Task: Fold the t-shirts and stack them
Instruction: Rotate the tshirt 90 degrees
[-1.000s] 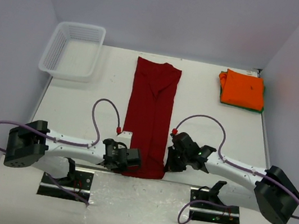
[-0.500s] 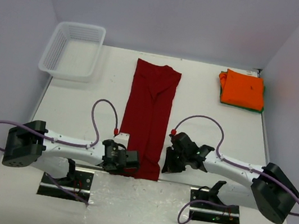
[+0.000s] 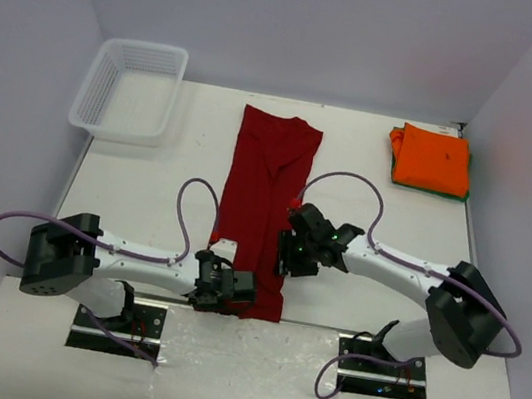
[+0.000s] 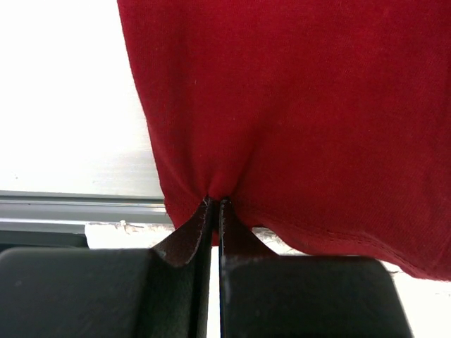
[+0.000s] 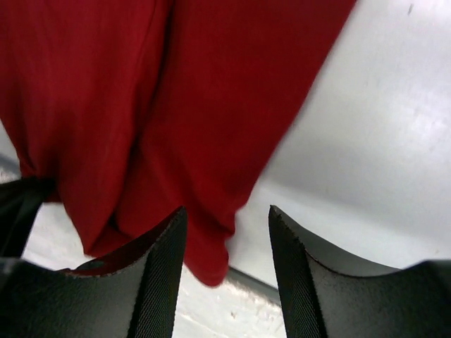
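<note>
Left wrist view: the left claw (image 4: 215, 204) is seen closed tight on the near hem of the dark red t-shirt (image 4: 296, 105), the cloth puckered into small folds where it is pinched between the tips. From the top external view this left claw (image 3: 231, 290) is placed at the near edge of the desk (image 3: 146, 191), at the shirt's near left corner.

The right claw (image 5: 227, 218) is about half open – a hanging fold of the red cloth (image 5: 141, 105) is seen between and beyond its fingers (image 5: 158, 282), though whether it is touched cannot be told. From above, the right claw (image 3: 289, 259) is placed over the shirt's right side, farther from the near edge than the left one.

The dark red t-shirt (image 3: 271, 180) is laid as a long narrow strip down the middle of the desk, from the near edge toward the far edge. At the far right corner a folded orange t-shirt (image 3: 432, 158) is stacked on a green t-shirt (image 3: 434, 192), of which only an edge is shown. A white mesh basket (image 3: 144, 45) is set at the far left corner.
</note>
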Controlling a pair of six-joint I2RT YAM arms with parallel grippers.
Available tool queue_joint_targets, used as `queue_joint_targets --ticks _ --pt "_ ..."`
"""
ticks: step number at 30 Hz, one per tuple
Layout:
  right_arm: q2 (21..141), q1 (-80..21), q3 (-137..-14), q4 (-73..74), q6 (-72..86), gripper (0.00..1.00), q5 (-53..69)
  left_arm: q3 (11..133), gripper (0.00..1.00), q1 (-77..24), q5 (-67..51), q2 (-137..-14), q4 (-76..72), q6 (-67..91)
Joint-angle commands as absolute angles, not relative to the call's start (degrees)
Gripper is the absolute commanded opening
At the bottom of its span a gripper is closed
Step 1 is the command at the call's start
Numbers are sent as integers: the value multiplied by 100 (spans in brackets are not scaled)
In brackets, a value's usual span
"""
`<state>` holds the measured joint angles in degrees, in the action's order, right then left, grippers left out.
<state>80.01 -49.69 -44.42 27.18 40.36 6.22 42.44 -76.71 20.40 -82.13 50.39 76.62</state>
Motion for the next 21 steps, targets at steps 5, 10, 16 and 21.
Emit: queue_joint_targets --ticks 5,10,16,21 --pt "9175 -4115 -5528 2804 3648 47 517 4395 0 -7787 2171 -7998 5054 7541" --pt "9649 -3525 -6439 3127 3296 28 501 4403 0 -7787 2259 -7875 5072 7436" --pt "10212 -3419 -7924 3682 2866 0 825 4631 6 -7787 2364 -7813 5158 7295" --pt "10976 -3384 -8753 4025 2821 0 1116 4956 51 -7822 2417 -7857 5396 7330"
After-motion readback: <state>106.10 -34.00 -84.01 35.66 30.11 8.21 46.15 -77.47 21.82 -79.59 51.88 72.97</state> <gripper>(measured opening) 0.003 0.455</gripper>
